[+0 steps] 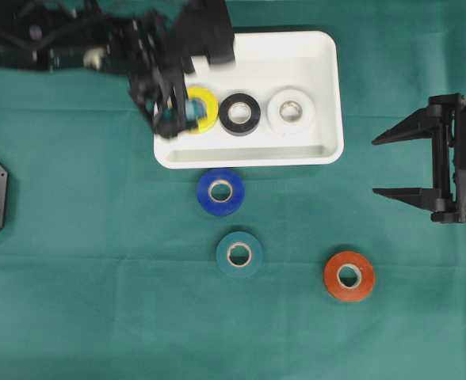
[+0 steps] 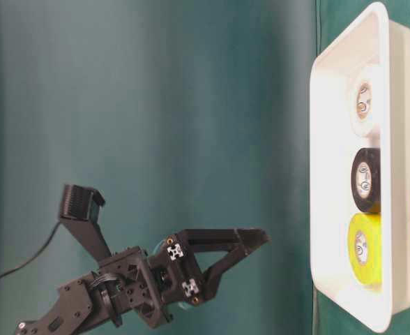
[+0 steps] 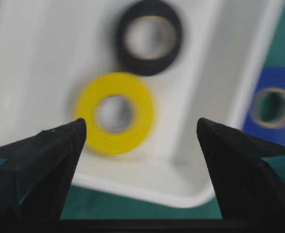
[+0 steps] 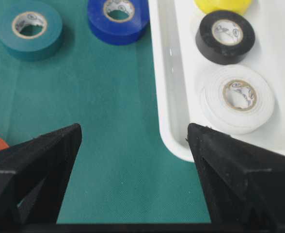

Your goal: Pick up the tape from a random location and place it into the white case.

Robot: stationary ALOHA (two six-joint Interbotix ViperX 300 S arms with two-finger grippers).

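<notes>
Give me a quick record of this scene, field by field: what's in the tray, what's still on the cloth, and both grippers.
in white case: yellow tape, black tape, white tape
on green cloth: blue tape, teal tape, orange tape
left gripper: open, empty, above the yellow tape
right gripper: open, empty, right of the case

Glossy smooth white plastic case (image 1: 328, 95), matt green cloth (image 1: 98, 301), matt black plastic tool (image 1: 411, 166)
</notes>
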